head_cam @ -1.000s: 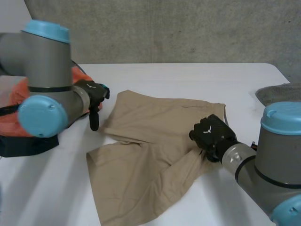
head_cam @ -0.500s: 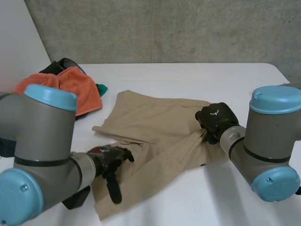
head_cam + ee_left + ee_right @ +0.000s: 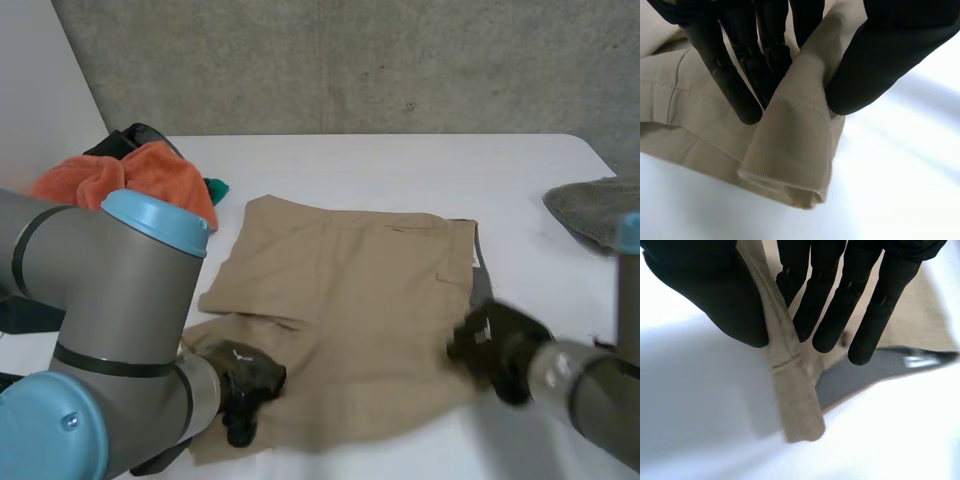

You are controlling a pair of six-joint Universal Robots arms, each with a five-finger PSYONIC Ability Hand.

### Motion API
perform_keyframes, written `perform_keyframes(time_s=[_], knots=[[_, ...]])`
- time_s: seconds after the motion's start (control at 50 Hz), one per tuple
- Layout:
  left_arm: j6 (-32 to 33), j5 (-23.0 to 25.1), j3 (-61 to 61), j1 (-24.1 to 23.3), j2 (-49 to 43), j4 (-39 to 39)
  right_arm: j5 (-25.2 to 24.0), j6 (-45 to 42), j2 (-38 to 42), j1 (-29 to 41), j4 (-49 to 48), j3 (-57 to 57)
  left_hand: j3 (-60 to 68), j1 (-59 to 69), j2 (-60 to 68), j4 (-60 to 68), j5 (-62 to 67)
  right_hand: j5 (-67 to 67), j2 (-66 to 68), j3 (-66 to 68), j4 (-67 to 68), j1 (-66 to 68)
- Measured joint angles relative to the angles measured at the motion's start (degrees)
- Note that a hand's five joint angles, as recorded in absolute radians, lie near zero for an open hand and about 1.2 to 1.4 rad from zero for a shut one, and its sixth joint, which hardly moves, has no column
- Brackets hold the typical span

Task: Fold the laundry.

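Shorts [image 3: 340, 300] lie flatter now, fingers [image 3: 740, 75] of left hand [image 3: 245, 385] and right hand [image 3: 497, 347] pinching hem.

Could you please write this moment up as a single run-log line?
phase: grasp | left hand: fingers pinch shorts at near-left hem corner | right hand: pinches near-right edge | shorts: spread on table

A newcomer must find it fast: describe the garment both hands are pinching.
On the white table, look midway between the orange cloth and the grey cloth. The tan shorts lie spread there: the only beige piece, pinched at its near edge by the left hand and right hand.
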Motion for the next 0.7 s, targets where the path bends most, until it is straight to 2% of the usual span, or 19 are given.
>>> perform_keyframes(time_s=[0.04,0.1,0.24,0.34,0.44,0.58,0.62,0.64,0.7], knots=[[3.7,0.2,0.0,-0.1,0.2,-1.3,-2.3,-6.7,-1.9,-1.7,2.2,2.8,0.0,0.0,0.0,0.0,0.0,0.0,0.0,0.0,0.0,0.0],[8.1,-0.1,1.2,0.0,-0.1,-2.5,-4.2,-10.2,-3.0,-2.9,1.4,4.4,0.0,0.0,0.0,0.0,0.0,0.0,0.2,0.0,0.0,0.0],[11.9,-3.0,10.1,0.6,-3.5,-1.8,-4.1,-1.4,0.8,-2.3,-7.8,0.3,0.0,0.0,0.0,0.0,0.0,0.0,0.2,0.0,0.0,0.0],[13.6,-5.3,22.3,2.3,-9.3,1.7,-0.8,8.1,5.9,-1.0,-16.4,-6.1,0.2,0.0,0.2,0.0,0.0,0.0,0.2,0.0,0.0,0.0],[17.6,-4.7,37.9,5.0,-18.1,7.3,5.3,15.7,11.7,-0.1,-26.2,-13.4,0.2,0.0,0.2,0.0,0.0,0.0,0.2,0.0,0.0,0.0],[22.8,-3.1,61.9,6.6,-34.2,11.8,11.3,18.7,20.2,0.8,-38.6,-21.2,0.3,0.0,0.2,0.1,0.0,0.0,0.2,0.0,0.0,0.0],[23.2,-3.2,64.6,6.6,-36.2,12.0,11.8,18.7,21.3,0.9,-40.0,-22.0,0.3,0.0,0.2,0.1,0.0,0.0,0.2,0.0,0.0,0.0],[23.9,-3.4,70.7,6.6,-40.7,12.6,12.4,18.5,23.9,0.8,-43.2,-23.9,0.0,-0.1,0.0,0.2,-0.1,-0.1,-0.2,-0.3,-0.4,-0.3],[24.2,-4.1,77.2,6.5,-45.5,13.0,12.7,18.3,27.4,0.6,-46.7,-26.1,-13.0,-13.4,-14.5,-13.4,-13.0,-18.9,-19.1,-19.0,-18.8,-17.5]])
